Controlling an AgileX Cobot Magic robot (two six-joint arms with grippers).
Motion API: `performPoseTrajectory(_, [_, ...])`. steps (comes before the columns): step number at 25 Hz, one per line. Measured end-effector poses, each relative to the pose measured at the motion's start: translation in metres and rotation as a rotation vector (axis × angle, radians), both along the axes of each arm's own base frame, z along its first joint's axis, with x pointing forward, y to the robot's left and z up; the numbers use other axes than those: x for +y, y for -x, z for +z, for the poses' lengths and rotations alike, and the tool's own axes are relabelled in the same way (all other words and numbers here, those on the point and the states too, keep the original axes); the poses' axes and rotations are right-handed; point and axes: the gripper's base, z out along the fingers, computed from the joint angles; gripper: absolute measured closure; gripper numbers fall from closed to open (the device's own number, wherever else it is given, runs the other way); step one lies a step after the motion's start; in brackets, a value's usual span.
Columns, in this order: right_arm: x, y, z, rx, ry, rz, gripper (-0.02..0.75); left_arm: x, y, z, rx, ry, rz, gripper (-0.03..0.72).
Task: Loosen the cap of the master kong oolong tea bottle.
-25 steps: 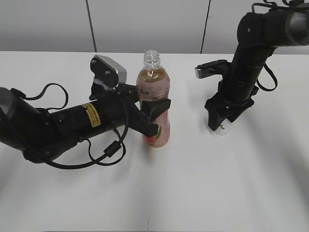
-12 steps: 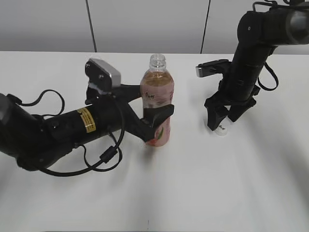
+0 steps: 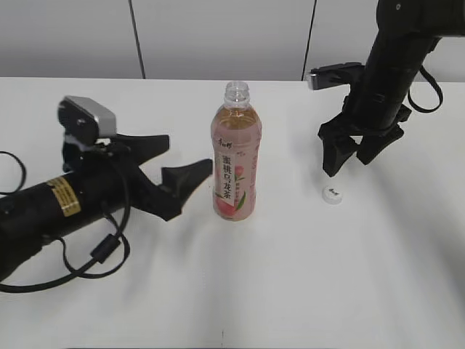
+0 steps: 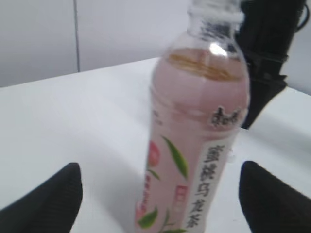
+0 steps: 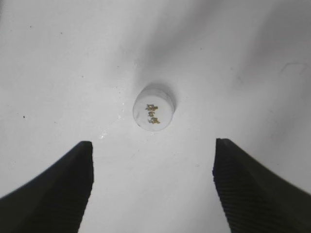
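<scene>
The oolong tea bottle (image 3: 234, 161) stands upright mid-table with its neck bare; it also fills the left wrist view (image 4: 194, 141). The white cap (image 3: 333, 194) lies on the table to its right, and shows in the right wrist view (image 5: 154, 108) with its small mark up. My left gripper (image 3: 174, 163) is open and empty, just left of the bottle and clear of it; in the left wrist view (image 4: 160, 204) its jaws stand wide on either side. My right gripper (image 3: 350, 158) is open and empty, raised above the cap, its jaws spread wide in the right wrist view (image 5: 153, 189).
The white table (image 3: 290, 291) stretches all around. A grey panelled wall (image 3: 218, 36) runs along the back edge. The left arm's body and cable (image 3: 65, 211) lie low across the table's left side.
My left gripper let go of the bottle and drew back to the left. My right gripper released the cap on the table and rose above it.
</scene>
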Motion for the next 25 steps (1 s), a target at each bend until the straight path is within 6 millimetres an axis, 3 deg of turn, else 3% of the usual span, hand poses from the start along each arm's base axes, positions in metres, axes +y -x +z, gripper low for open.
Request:
performPoseTrajectory(6, [0.0, 0.003, 0.007, 0.012, -0.001, -0.014, 0.161, 0.058, -0.014, 0.023, -0.03, 0.045, 0.287, 0.1])
performPoseTrajectory(13, [-0.001, 0.004, 0.007, 0.022, 0.001, -0.017, 0.161, 0.139, -0.029, 0.021, 0.075, -0.034, 0.58, 0.1])
performPoseTrajectory(16, [-0.001, 0.004, 0.007, 0.022, 0.0, -0.017, 0.161, 0.164, -0.028, 0.019, 0.126, 0.017, 0.662, 0.1])
performPoseTrajectory(20, [0.0, 0.004, 0.007, 0.025, -0.008, -0.021, 0.161, 0.183, -0.024, 0.026, 0.153, 0.063, 0.695, 0.1])
performPoseTrajectory(25, [0.003, 0.005, 0.008, 0.034, -0.045, -0.039, 0.161, 0.185, -0.014, 0.037, 0.238, -0.005, 0.69, 0.125])
